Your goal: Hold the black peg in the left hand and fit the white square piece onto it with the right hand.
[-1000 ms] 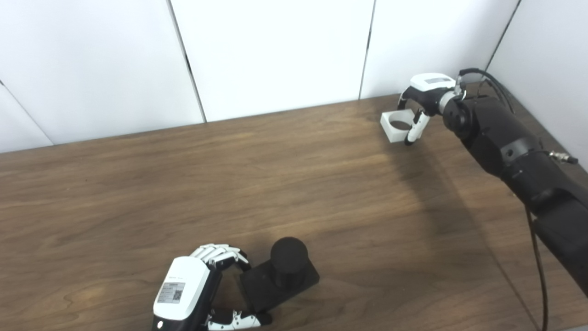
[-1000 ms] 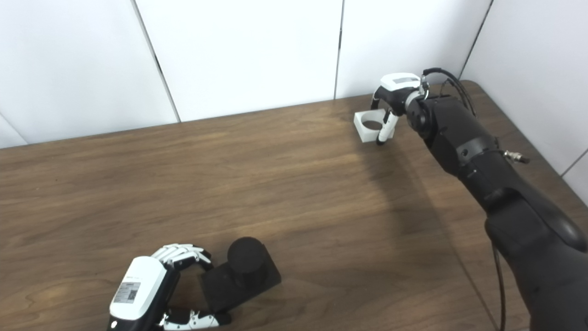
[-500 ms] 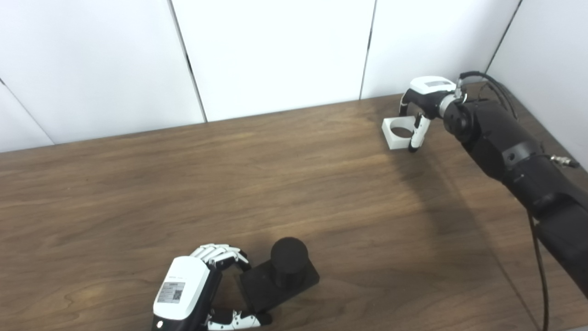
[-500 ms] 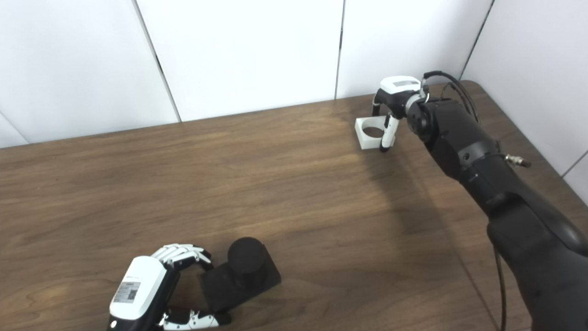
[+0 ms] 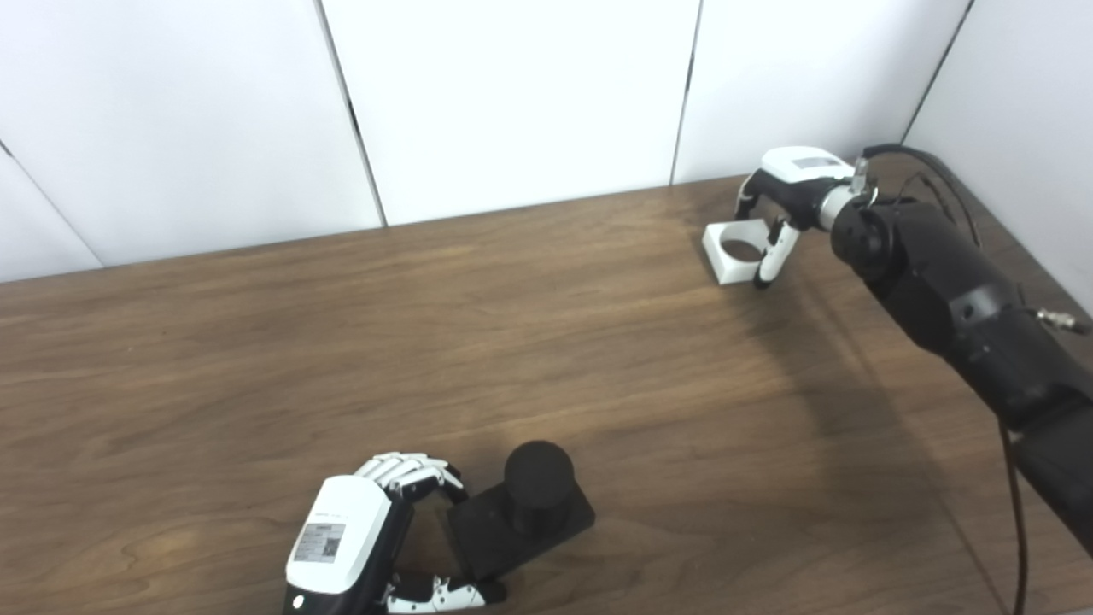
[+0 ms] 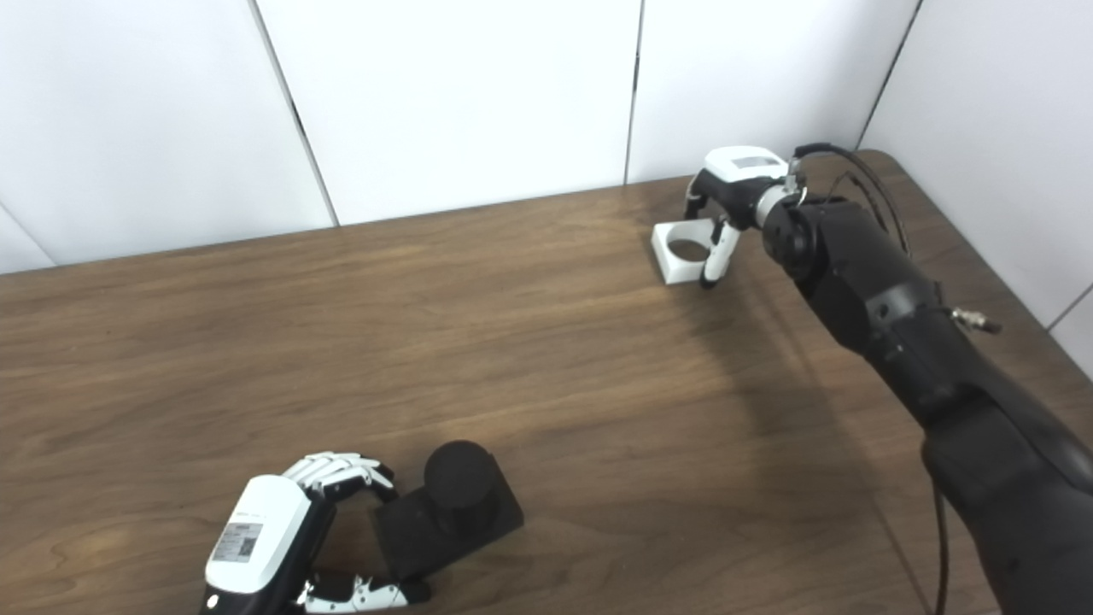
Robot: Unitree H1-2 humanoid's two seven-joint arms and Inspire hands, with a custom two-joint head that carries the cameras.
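Near far table edge, right hand on white square piece, open tabletop between

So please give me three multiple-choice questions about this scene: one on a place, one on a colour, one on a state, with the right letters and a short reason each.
1. Where is the white square piece?
A. far right of the table
B. near left corner
C. on the peg

2. What colour is the peg?
A. white
B. black
C. red

3. How does the left hand stand?
A. raised high above the table
B. curled around the peg's flat base, low on the table
C. reaching to the far wall

Answers:
1 A: it lies by the right hand, near the wall.
2 B: peg and base are both black.
3 B: its fingers wrap the base's left edge.
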